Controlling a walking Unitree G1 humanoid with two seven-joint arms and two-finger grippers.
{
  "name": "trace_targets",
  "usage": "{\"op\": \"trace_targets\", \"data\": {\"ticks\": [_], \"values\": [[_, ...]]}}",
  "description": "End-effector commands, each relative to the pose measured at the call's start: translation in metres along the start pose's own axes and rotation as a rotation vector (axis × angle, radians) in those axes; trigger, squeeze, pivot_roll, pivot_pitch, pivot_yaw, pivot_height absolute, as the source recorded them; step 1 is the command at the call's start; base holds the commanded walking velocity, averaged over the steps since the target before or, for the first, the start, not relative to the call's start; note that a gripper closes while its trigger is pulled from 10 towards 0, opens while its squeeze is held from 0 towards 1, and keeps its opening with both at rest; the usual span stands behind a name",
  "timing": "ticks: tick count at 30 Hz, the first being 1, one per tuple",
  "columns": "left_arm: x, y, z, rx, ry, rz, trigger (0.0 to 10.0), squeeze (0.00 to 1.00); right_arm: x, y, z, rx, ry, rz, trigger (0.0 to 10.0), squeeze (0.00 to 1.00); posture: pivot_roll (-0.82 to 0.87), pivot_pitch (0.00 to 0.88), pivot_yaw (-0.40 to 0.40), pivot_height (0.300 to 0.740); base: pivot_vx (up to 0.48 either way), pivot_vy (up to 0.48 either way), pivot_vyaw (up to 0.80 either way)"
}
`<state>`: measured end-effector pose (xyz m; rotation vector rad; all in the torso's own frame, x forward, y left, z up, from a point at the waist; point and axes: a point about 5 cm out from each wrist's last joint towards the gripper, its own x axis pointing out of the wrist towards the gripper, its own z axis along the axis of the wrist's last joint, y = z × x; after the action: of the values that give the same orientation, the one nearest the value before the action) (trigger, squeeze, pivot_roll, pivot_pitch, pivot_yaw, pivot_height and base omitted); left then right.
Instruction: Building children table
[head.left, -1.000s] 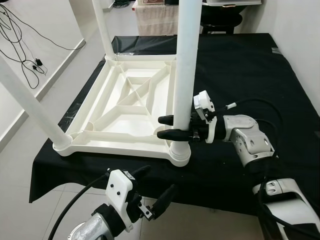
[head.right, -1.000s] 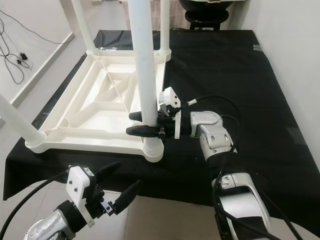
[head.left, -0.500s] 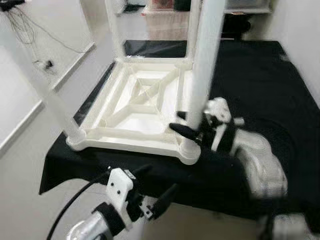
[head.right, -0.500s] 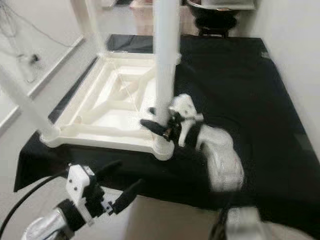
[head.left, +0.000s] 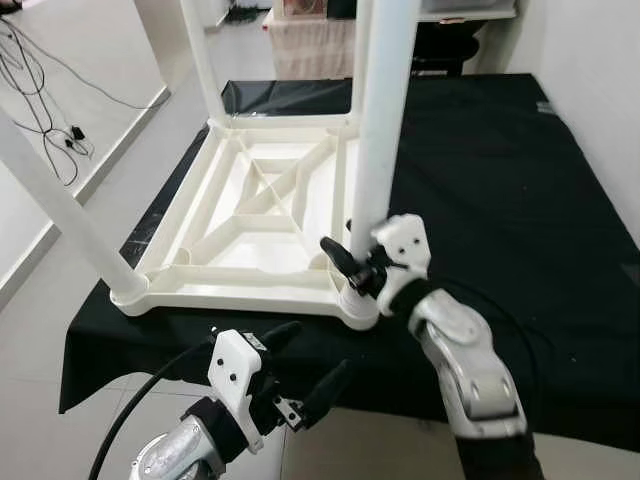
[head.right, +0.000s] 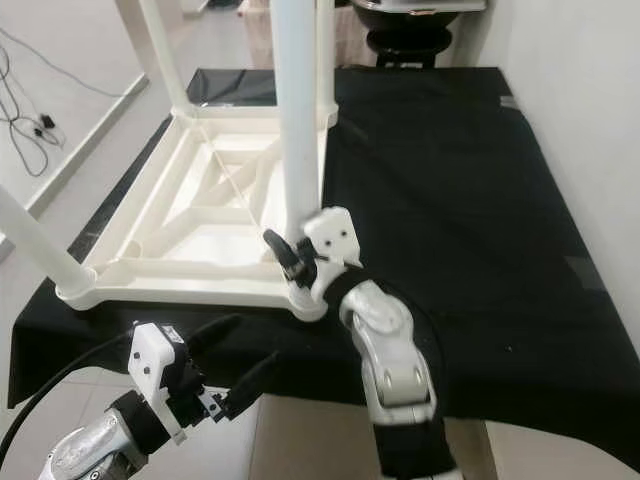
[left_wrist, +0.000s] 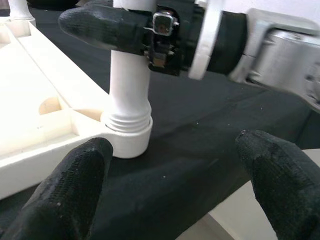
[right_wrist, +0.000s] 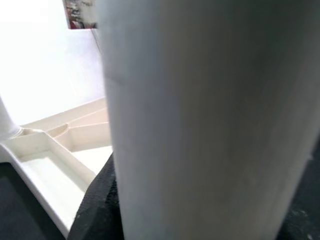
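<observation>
The right gripper (head.left: 352, 268) has its black fingers (left_wrist: 102, 24) clamped around the near white leg (head.left: 383, 130), low on the shaft just above the threaded collar where it enters its corner socket (left_wrist: 129, 134). In the right wrist view the leg's smooth white surface sits hard against the camera. The left gripper (head.left: 300, 370) hangs in the lower centre of the head view, off the table's front edge, with its fingers spread wide and holding nothing.

The upturned tabletop (head.left: 250, 225) lies ribbed side up at centre left on the black cloth (head.left: 500, 180); other legs rise from its corners toward the upper left.

The parts look like hollow moulded plastic: probably light, stiff and rather slick, so a grip on the round leg may slip when twisting. Holding low, near the collar, seems best, since it limits leverage on the thread. The light tabletop may slide or turn on the cloth unless braced at its rim.
</observation>
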<state>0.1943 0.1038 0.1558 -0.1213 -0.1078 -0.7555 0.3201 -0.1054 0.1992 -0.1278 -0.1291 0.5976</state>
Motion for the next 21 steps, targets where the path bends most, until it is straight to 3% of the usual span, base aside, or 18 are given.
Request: {"op": "trace_targets", "data": {"ticks": [1, 7, 8, 9, 10, 12, 13, 15, 18, 21], "values": [[-0.001, 0.001, -0.004, -0.002, 0.018, 0.009, 10.0, 0.0, -0.003, -0.007, -0.021, 0.09, 0.058, 0.006, 10.0, 1.0, 0.01, 0.178, 0.055, 0.74, 0.0, 0.0, 0.0], [-0.001, 0.0, -0.004, -0.004, 0.018, 0.007, 10.0, 0.0, 0.0, -0.008, -0.01, 0.106, 0.005, 0.093, 10.0, 1.0, 0.02, 0.177, 0.055, 0.74, 0.0, 0.0, 0.0], [-0.001, 0.0, -0.004, -0.005, 0.018, 0.005, 10.0, 0.0, 0.001, -0.01, -0.002, 0.098, -0.03, 0.181, 10.0, 1.0, 0.03, 0.175, 0.056, 0.74, 0.0, 0.0, 0.0], [-0.001, -0.001, -0.004, -0.006, 0.019, 0.004, 10.0, 0.0, -0.003, -0.007, 0.004, 0.072, -0.023, 0.364, 10.0, 0.0, 0.04, 0.174, 0.056, 0.74, 0.0, 0.0, 0.0], [-0.001, -0.001, -0.004, -0.006, 0.019, 0.003, 10.0, 0.0, -0.008, -0.005, 0.008, 0.056, -0.01, 0.491, 10.0, 0.0, 0.04, 0.173, 0.055, 0.74, 0.0, 0.0, 0.0], [-0.001, -0.001, -0.004, -0.006, 0.019, 0.003, 10.0, 0.0, -0.008, -0.005, 0.008, 0.056, -0.01, 0.491, 10.0, 0.0, 0.04, 0.173, 0.055, 0.74, 0.0, 0.0, 0.0], [-0.001, -0.002, -0.004, -0.007, 0.019, 0.003, 10.0, 0.0, -0.015, -0.002, 0.008, 0.036, 0.014, 0.623, 10.0, 0.0, 0.04, 0.173, 0.054, 0.74, 0.0, 0.0, 0.0], [-0.001, -0.003, -0.004, -0.006, 0.019, 0.002, 10.0, 0.0, -0.015, -0.006, 0.005, 0.031, 0.052, 0.727, 10.0, 0.0, 0.06, 0.173, 0.045, 0.74, 0.0, 0.0, 0.0], [-0.001, -0.003, -0.004, -0.006, 0.019, 0.002, 10.0, 0.0, -0.015, -0.006, 0.005, 0.031, 0.052, 0.727, 10.0, 0.0, 0.06, 0.173, 0.045, 0.74, 0.0, 0.0, 0.0], [-0.001, -0.004, -0.004, -0.003, 0.021, 0.005, 10.0, 0.0, -0.009, -0.016, 0.003, 0.052, 0.079, 0.781, 10.0, 0.0, 0.07, 0.174, 0.041, 0.74, 0.0, 0.0, 0.0]]}}
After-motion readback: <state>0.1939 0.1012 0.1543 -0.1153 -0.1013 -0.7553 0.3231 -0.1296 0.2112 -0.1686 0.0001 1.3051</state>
